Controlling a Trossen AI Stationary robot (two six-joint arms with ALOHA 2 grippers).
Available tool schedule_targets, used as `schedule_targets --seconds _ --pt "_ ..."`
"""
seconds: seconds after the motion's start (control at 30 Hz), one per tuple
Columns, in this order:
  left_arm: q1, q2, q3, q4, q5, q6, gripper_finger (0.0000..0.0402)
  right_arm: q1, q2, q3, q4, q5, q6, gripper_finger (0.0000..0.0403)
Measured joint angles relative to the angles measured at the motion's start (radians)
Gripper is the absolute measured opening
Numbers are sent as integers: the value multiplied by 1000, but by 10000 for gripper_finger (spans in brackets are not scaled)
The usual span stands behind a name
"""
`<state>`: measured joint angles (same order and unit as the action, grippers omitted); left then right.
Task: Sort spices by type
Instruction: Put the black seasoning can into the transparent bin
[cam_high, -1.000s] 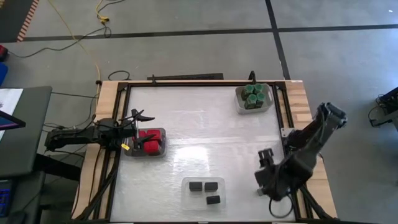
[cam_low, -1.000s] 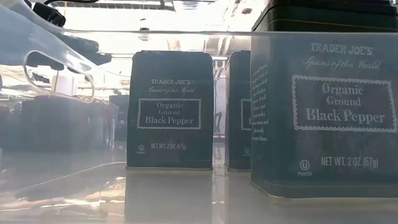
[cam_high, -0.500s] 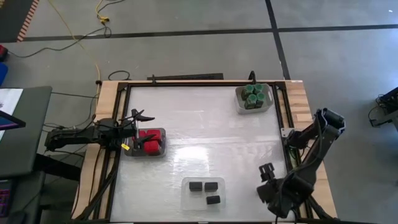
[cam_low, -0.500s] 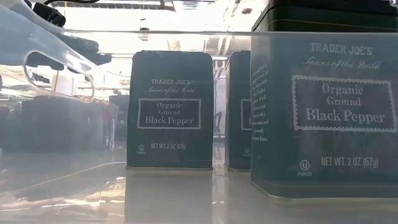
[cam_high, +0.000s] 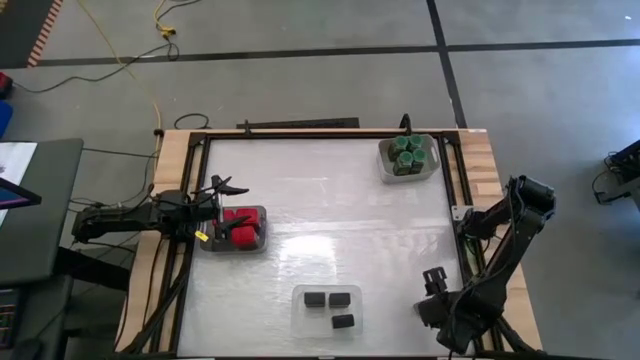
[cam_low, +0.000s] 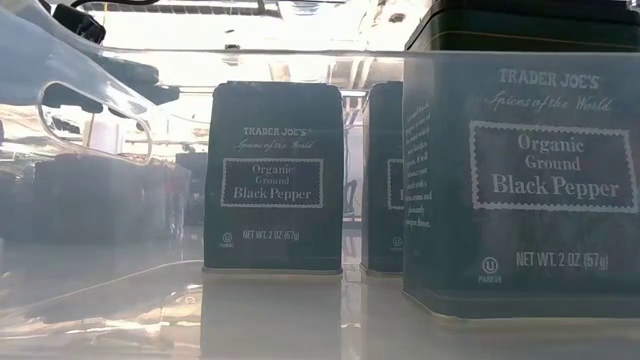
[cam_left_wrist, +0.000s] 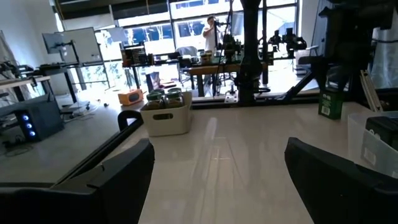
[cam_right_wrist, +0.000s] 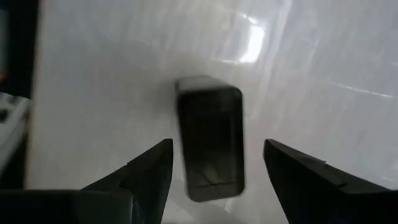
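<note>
High view looks straight down; low view sits level, close against the black pepper boxes (cam_low: 273, 175); both share them.

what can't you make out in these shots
- High view: the black box under the right end effector is hidden by that arm.
- Low view: pepper tins block the red spices and green jars.
- Right wrist view: the box's label is blurred.
- High view: green jars too small to read.

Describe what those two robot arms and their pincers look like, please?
Both arms are dark, jointed and slim. The left end effector has two thin black fingers and a small yellow tag beside it. The right end effector shows broad, tapering black fingers.
</note>
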<state>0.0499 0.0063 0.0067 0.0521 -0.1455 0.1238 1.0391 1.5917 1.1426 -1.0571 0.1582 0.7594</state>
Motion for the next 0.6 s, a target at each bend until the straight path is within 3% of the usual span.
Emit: schedule_targets --seconds 0.3,0.4,0.53,0.6 --pt "0 0 0 0 0 0 347 0 0 -77 124 -7 11 267" --pt "0 0 0 0 0 0 347 0 0 -87 135 -16 11 226" --pt "0 0 0 0 0 0 347 -9 0 -88 132 -35 -9 141" --pt "0 0 0 0 0 0 347 -11 0 -88 130 -51 -10 141"
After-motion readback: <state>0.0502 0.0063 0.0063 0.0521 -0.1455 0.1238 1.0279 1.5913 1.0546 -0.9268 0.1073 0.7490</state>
